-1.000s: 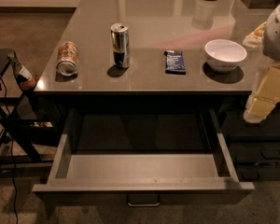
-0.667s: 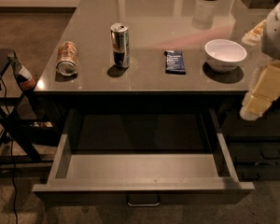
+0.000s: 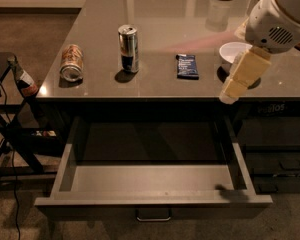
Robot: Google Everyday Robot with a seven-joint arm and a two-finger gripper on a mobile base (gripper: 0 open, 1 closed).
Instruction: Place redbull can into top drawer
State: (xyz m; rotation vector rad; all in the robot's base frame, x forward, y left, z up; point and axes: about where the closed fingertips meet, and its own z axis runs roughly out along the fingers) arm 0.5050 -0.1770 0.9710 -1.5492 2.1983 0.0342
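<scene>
As the camera view shows it, entries run outward from the gripper.

1. Gripper [image 3: 231,93]: cream-coloured end piece on a white arm, hanging above the front right edge of the glossy grey tabletop [image 3: 165,14]. Nothing is seen in its grasp. It is fully open.
2. Redbull can [image 3: 128,48]: slim, tall, silver and dark blue metal, pull-tab top. It stands upright on the tabletop, well apart to the gripper's left.
   - Handling, as a judgement: light, with a stiff but thin wall. The surface is smooth and probably slippery, and the narrow base would tip easily.
   - Best hold: across the mid-body from the side, with moderate squeeze so the wall does not dent.
3. Top drawer [image 3: 150,198]: wide, shallow, grey, with a small metal handle. It is pulled open, below the gripper and to its left.
4. Dark blue flat packet [image 3: 187,65]: lying between gripper and can.
5. White round bowl [image 3: 233,51]: just behind the gripper, partly hidden by it.
6. Stout orange-brown can [image 3: 71,63]: on its side, left of the slim can.
</scene>
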